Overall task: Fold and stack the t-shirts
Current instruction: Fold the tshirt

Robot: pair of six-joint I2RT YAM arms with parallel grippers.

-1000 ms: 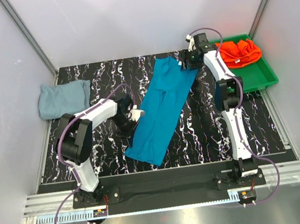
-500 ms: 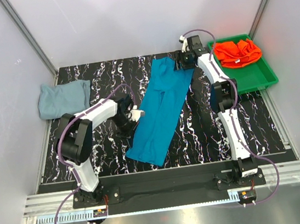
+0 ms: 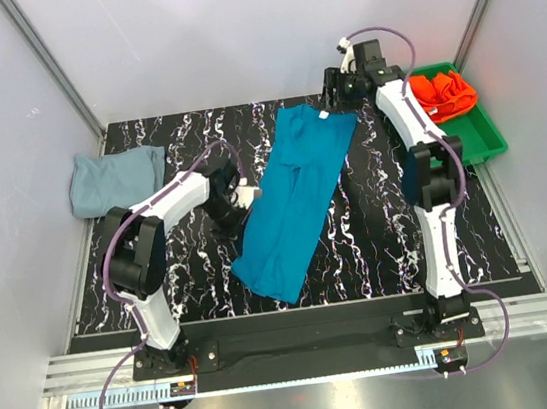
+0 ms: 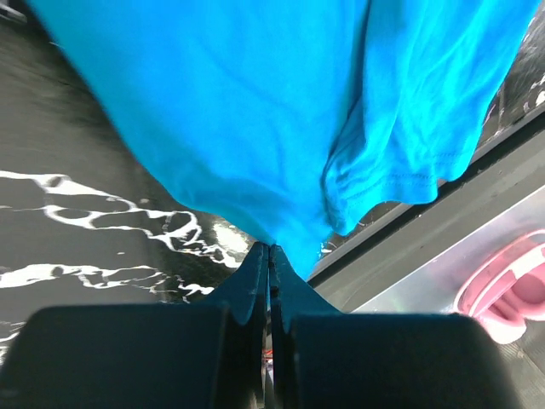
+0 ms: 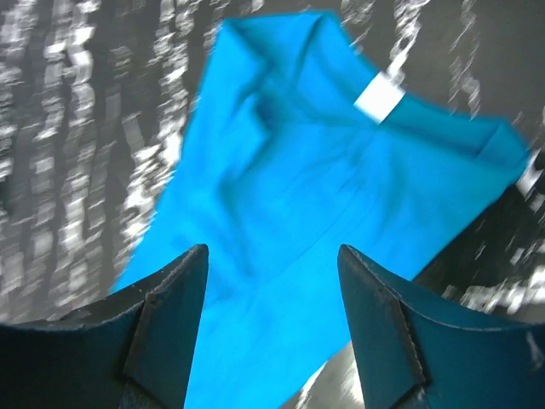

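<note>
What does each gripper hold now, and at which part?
Left gripper pinches the teal t-shirt at its side edge. Right gripper is open, holding nothing.

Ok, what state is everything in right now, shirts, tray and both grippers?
teal t-shirt: folded into a long strip, neck tag showing.
grey-blue t-shirt: loosely folded, far left.
orange-red t-shirt: crumpled in the tray.
green tray: holds the orange-red t-shirt.
left gripper: shut on the teal t-shirt's edge.
right gripper: open over the teal t-shirt's collar end, holding nothing.
</note>
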